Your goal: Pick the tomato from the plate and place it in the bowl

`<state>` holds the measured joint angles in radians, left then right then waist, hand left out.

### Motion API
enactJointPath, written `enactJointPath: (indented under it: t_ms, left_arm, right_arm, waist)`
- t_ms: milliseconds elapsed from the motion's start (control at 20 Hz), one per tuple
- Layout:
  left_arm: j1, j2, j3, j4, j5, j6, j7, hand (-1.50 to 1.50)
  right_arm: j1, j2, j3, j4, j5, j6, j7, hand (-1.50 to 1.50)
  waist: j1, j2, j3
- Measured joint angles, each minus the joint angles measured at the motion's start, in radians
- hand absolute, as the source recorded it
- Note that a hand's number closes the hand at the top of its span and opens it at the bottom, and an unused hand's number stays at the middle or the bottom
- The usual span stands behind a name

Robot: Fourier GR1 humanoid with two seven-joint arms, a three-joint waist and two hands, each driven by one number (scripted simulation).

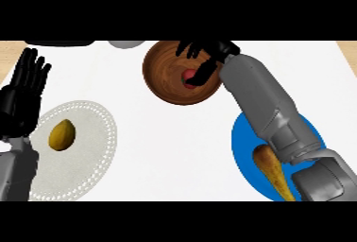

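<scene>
The red tomato (188, 75) lies inside the brown wooden bowl (164, 78) at the top middle of the counter. My right hand (209, 52) hangs over the bowl's far right side, open, its fingers spread toward the far rim. Its thumb (202, 73) reaches down beside the tomato and partly hides it. The blue plate (242, 142) lies at the lower right, much of it under my right forearm. My left hand (24, 90) rests open at the left edge, fingers up, holding nothing.
A long tan vegetable (270, 169) lies on the blue plate. A white lacy plate (87, 156) at the lower left holds a yellow-brown oval fruit (61, 134). A grey object (125, 44) and a black one (59, 42) sit at the far edge.
</scene>
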<state>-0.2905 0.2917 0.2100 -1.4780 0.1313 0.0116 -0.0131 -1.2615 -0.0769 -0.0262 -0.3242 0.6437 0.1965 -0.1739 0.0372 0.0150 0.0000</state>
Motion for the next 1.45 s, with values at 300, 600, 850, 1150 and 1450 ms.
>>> enactJointPath:
  t_ms: [300, 600, 850, 1150, 1450]
  left_arm:
    - [0.006, -0.009, -0.006, 0.001, -0.006, 0.001, -0.01, 0.0]
    - [0.004, -0.005, -0.001, -0.018, -0.003, 0.003, 0.001, 0.0]
    - [0.014, -0.016, -0.013, -0.034, -0.006, 0.001, -0.001, 0.0]
    - [-0.01, -0.002, -0.006, -0.024, 0.002, -0.009, 0.013, 0.0]
    - [-0.02, -0.014, -0.022, -0.028, -0.006, -0.007, 0.008, 0.0]
  right_arm:
    - [0.005, 0.008, -0.123, 0.013, -0.107, -0.065, -0.066, -1.5]
    - [0.007, -0.066, -0.245, 0.015, -0.197, -0.165, -0.12, -1.5]
    - [0.016, -0.178, -0.327, 0.058, -0.255, -0.157, -0.145, -1.5]
    - [0.05, -0.327, -0.401, 0.103, -0.315, -0.051, -0.207, -1.5]
    - [0.1, -0.448, -0.439, 0.138, -0.344, 0.067, -0.276, -1.5]
  waist:
    - [0.002, 0.001, 0.0]
    - [0.01, 0.004, 0.001]
    - [0.018, 0.01, 0.001]
    - [0.027, 0.019, 0.002]
    - [0.041, 0.027, 0.004]
